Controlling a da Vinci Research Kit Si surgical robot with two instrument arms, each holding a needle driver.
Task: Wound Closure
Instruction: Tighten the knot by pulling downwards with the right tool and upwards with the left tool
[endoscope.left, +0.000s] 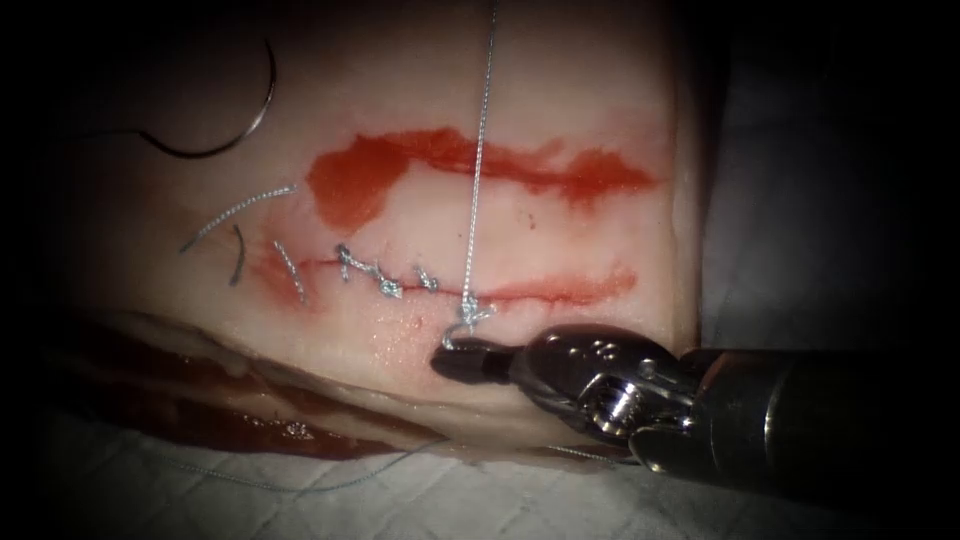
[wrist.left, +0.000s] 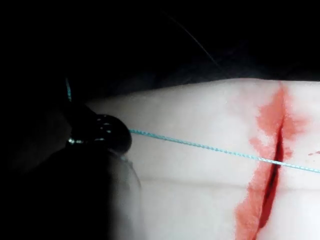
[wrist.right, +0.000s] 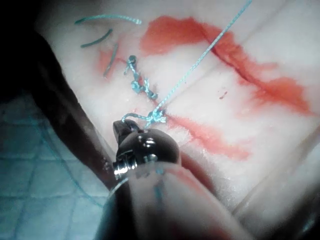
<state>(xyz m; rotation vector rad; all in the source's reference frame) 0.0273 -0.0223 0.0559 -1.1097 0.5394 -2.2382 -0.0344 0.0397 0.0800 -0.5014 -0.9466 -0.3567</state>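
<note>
My right hand (endoscope.left: 462, 361) pinches the thread (endoscope.left: 478, 160) tail at the knot (endoscope.left: 468, 312); my left hand (wrist.left: 100, 132) holds the taut strand (needle (endoscope.left: 235, 120) lies free on the tissue (endoscope.left: 580, 240), upper left).

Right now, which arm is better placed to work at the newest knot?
Right, probably: the right hand is at the knot, shut on the short thread tail. The left hand holds the long thread taut, farther off. The needle lies free on the tissue.
</note>
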